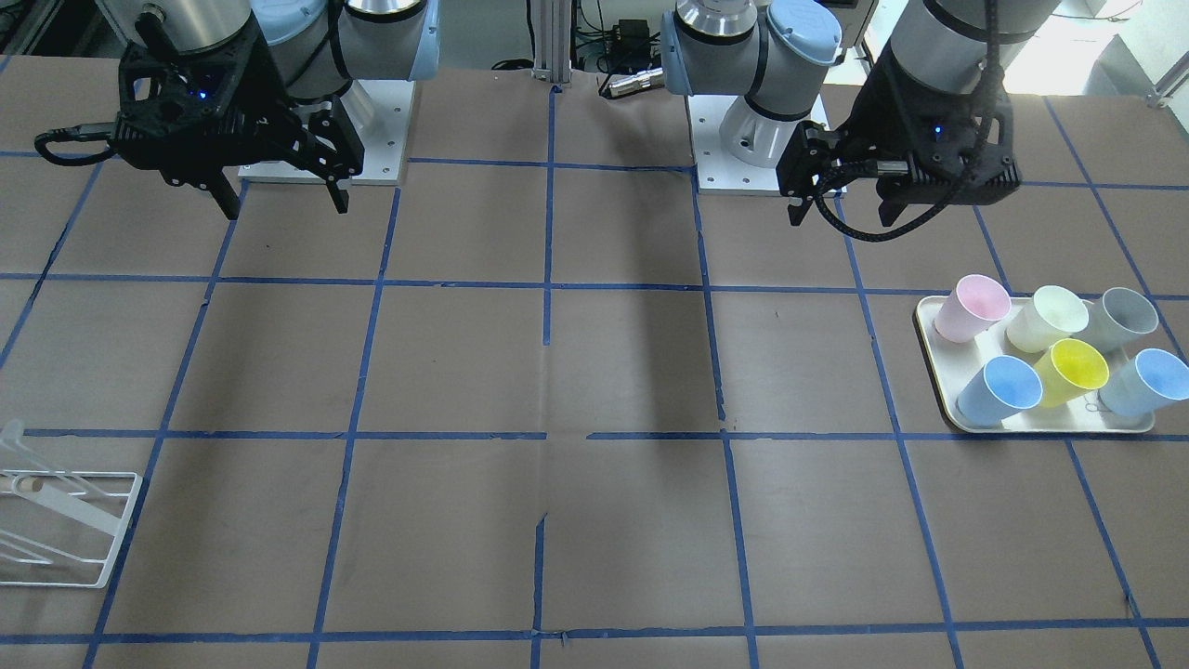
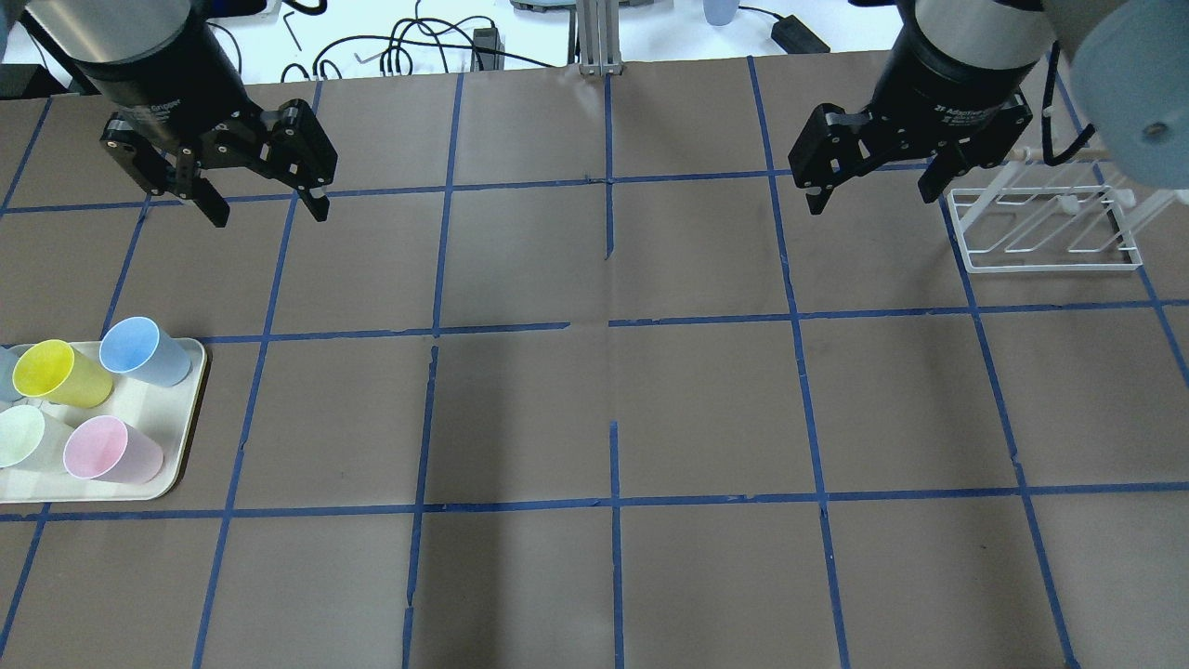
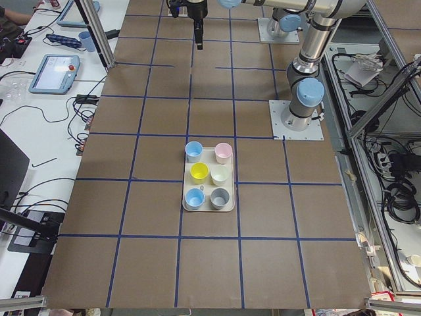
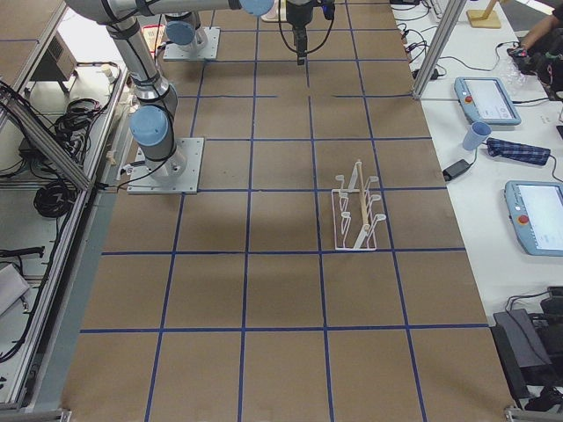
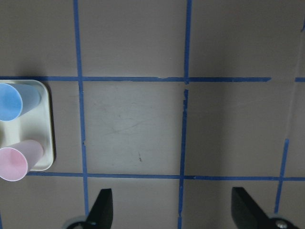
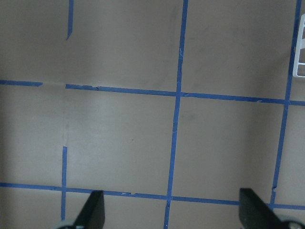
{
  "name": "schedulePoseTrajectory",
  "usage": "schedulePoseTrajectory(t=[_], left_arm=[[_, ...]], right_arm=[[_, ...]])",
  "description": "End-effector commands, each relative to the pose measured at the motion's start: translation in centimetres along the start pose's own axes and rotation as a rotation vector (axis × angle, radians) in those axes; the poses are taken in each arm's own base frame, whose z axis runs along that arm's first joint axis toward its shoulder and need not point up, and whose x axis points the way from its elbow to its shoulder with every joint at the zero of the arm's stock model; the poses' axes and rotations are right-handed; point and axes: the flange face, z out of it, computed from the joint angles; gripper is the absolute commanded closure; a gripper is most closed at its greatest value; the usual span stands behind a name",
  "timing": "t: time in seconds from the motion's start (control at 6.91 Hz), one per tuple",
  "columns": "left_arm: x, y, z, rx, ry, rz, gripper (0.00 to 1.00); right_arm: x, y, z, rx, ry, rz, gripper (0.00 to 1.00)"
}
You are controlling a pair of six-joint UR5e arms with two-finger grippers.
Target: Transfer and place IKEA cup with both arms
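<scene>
The pale grey IKEA cup (image 1: 1122,316) stands at a corner of a cream tray (image 1: 929,353) among pastel cups; it also shows in the exterior left view (image 3: 220,197). In the overhead view it is cut off past the left edge. My left gripper (image 1: 841,218) (image 2: 269,214) hangs open and empty above the table, beyond the tray and apart from it. Its wrist view shows open fingers (image 5: 102,210) and the tray's end. My right gripper (image 1: 284,209) (image 2: 873,200) is open and empty on the other side, beside the rack.
On the tray are also a pink cup (image 1: 971,307), a cream-green cup (image 1: 1048,318), a yellow cup (image 1: 1076,370) and two light blue cups (image 1: 1001,388). A white wire rack (image 2: 1045,228) (image 1: 56,530) stands on my right side. Blue tape lines grid the brown table.
</scene>
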Motion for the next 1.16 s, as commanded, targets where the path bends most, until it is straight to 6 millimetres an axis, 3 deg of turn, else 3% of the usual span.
schedulePoseTrajectory(t=[0.0,0.14,1.01], left_arm=[[0.39,-0.09,0.04,0.043,0.011,0.001,0.05],[0.48,-0.63,0.22,0.093,0.011,0.003,0.00],[0.80,-0.49,0.71,0.105,0.042,0.018,0.00]], right_arm=[[0.13,-0.04,-0.07,0.002,0.000,0.003,0.00],[0.04,-0.02,-0.07,0.002,-0.001,0.002,0.00],[0.04,-0.02,-0.07,0.002,-0.001,0.003,0.00]])
